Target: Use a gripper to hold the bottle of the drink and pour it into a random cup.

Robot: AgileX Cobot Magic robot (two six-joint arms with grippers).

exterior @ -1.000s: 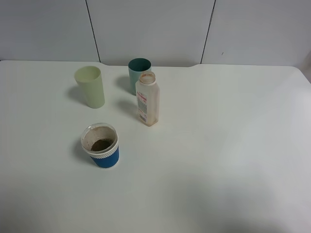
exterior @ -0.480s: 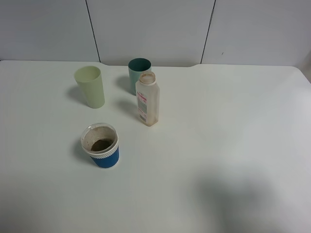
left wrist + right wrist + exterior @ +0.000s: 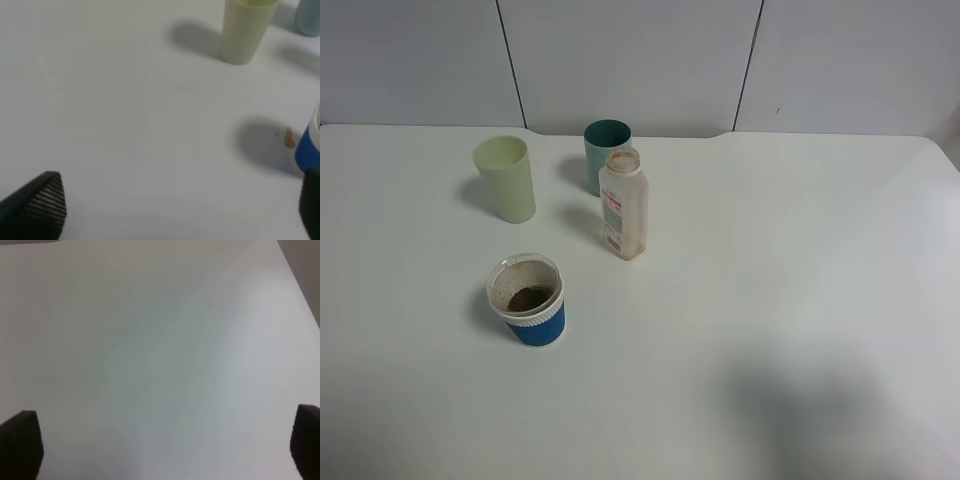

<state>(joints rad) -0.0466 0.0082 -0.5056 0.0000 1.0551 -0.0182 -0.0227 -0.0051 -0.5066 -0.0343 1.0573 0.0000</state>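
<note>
Both grippers are out of the overhead view and show only in their own wrist cameras. Left gripper (image 3: 182, 210): two dark fingertips stand wide apart over the white bench (image 3: 800, 300), nothing between them, with the blue cup's side just beside one fingertip (image 3: 42, 205). Right gripper (image 3: 162, 447): its two dark fingertips are likewise spread wide, holding nothing, above bare bench near a bench edge.

One bottle of the drink (image 3: 623, 203) stands upright and uncapped, left of the bench's middle and toward the far edge, its label facing left; the brownish drink inside is faint.

Three cups in all. One blue cup (image 3: 526, 299) with a white ribbed band and wide white rim stands toward the near-left part of the bench, well apart from the bottle, brownish inside. One pale-green cup (image 3: 505, 179) stands upright toward the far-left. One teal cup (image 3: 606, 152) stands just behind the bottle, nearest the far edge; whether they touch cannot be told.

A few small brown spots (image 3: 289, 137) lie on the bench beside the blue cup.
</note>
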